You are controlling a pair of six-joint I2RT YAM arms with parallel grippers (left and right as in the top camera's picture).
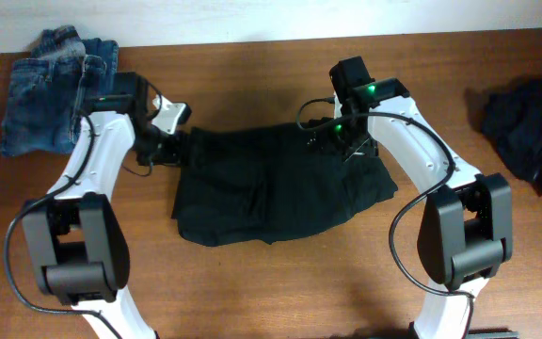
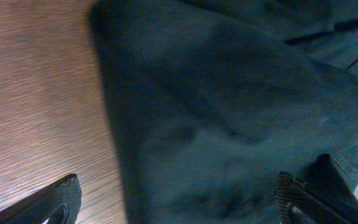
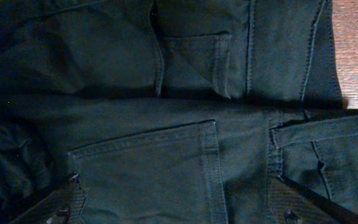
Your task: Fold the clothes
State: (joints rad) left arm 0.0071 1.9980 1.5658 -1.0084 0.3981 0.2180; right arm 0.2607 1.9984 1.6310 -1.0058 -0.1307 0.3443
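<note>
Near side first: left arm (image 1: 75, 240) base sits near-left of the black trousers (image 1: 276, 193), right arm (image 1: 464, 231) base near-right of them, both on the wooden tabletop (image 1: 280, 292).

Black trousers lie mid-tabletop, flat, folded into a wide slab. Long axis runs left to right between the two arms. Near edge bows outward, far edge fairly straight. Stitched pockets and seams show at the right end in the right wrist view, so the pocket end points toward the right arm. Left end is plain cloth with a straight edge against bare wood. Where the legs end can't be made out, the folds hide them.

Left fingers (image 2: 58, 202) are at the far-left corner of the trousers, tips spread wide. One is over wood just off the cloth edge, the other over cloth, nothing pinched between. Left wrist view is blurry, cloth detail soft.

Right fingers (image 3: 64, 199) are over the far-right part of the trousers, also spread wide, cloth lying flat between them, not gripped. The tips are clear of the cloth. In the overhead view both sets of fingers are dark against dark cloth and hard to separate.

Farther out: second black garment (image 1: 527, 127), a crumpled heap far-right of the trousers, well apart, cut off by the frame edge. Blue jeans (image 1: 55, 89), folded, far-left of the trousers, one edge covered by the left arm.
</note>
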